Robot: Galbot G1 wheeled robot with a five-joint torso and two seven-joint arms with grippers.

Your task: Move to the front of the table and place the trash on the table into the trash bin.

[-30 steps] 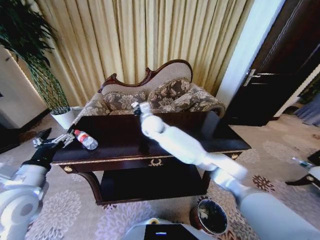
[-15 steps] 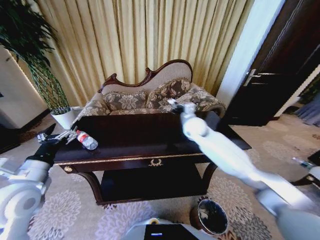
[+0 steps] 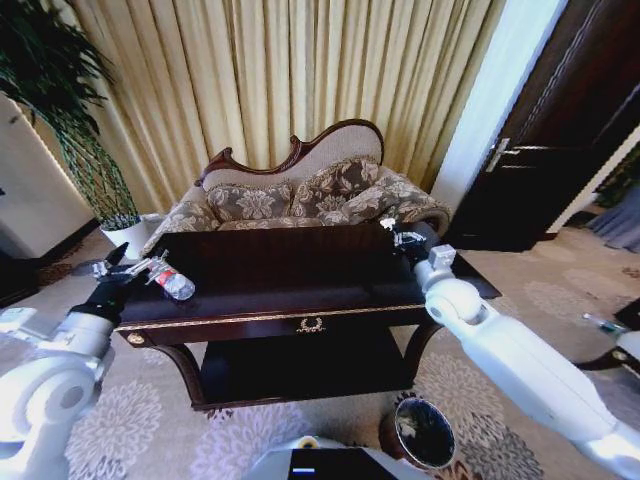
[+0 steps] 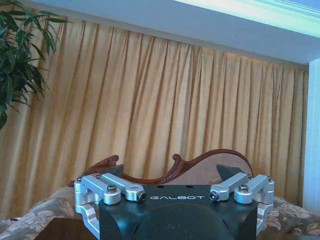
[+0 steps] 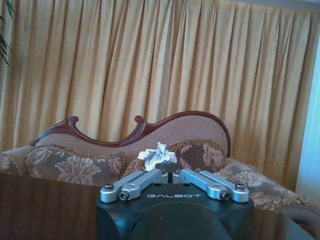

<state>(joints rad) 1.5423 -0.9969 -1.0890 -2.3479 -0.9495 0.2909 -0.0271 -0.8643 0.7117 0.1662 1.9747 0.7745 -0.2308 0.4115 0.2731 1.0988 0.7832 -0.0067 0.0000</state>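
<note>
The table (image 3: 290, 275) stands at the centre of the head view, its dark top glossy enough to mirror the room, gold trim along the front edge, a gold emblem (image 3: 311, 324) mid-front and a low shelf (image 3: 300, 368) beneath. Behind it, at 12 o'clock, sits a carved-back sofa (image 3: 300, 190) with floral cushions against tall golden curtains (image 3: 290, 70). A potted plant (image 3: 60, 110) fills the 10 o'clock corner, and a dark door (image 3: 560, 140) stands at 2 o'clock. The floor is pale carpet (image 3: 150, 420) with flower medallions.

The bottle (image 3: 172, 279), clear with a red cap and red label, lies on its side near the table's left end, at 9 o'clock from the table's middle. The left gripper (image 3: 128, 268) hovers just beside its cap end, at the table's edge; in the left wrist view its fingers (image 4: 100, 184) are spread wide and hold nothing.

The right gripper (image 3: 403, 238) is over the table's far right corner, at 2 o'clock from the middle. In the right wrist view its jaws are drawn together on a crumpled whitish wad (image 5: 157, 154), which sticks up between the fingertips.

The trash bin (image 3: 424, 433), brown with a black liner, stands on the carpet at 5 o'clock, in front of the table's right leg
</note>
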